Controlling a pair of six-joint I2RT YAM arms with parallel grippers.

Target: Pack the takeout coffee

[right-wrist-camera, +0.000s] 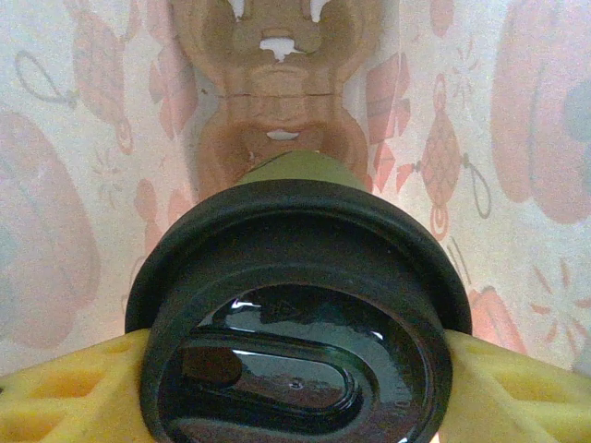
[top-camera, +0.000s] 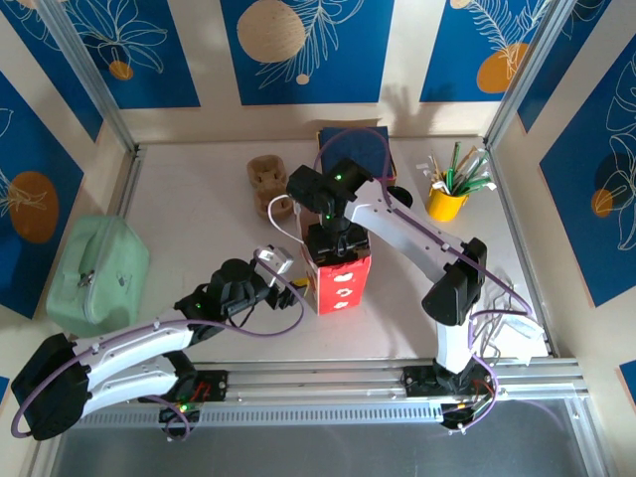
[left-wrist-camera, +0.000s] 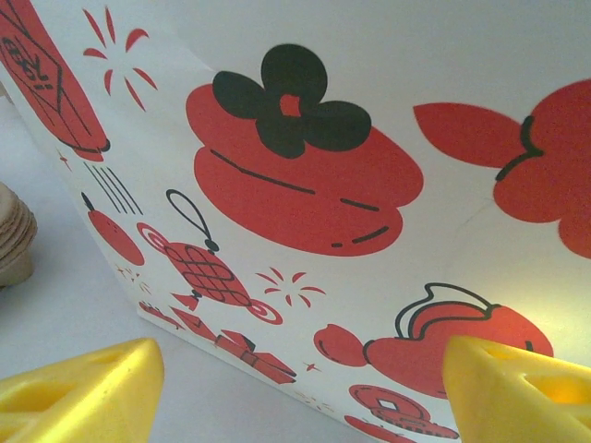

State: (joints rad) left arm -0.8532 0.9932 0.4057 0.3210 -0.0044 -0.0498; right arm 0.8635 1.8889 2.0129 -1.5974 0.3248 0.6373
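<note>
Takeout coffee (right-wrist-camera: 295,305) we see inside the red-and-white bag (top-camera: 343,283), our right gripper (right-wrist-camera: 295,397) grasping its lid; our left gripper (left-wrist-camera: 295,388) stands released at the bag's 8 o'clock.

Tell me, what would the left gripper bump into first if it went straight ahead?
The paper bag. The left gripper, open, points straight at the bag's side with nothing between them; how close it is, I can't tell.
</note>
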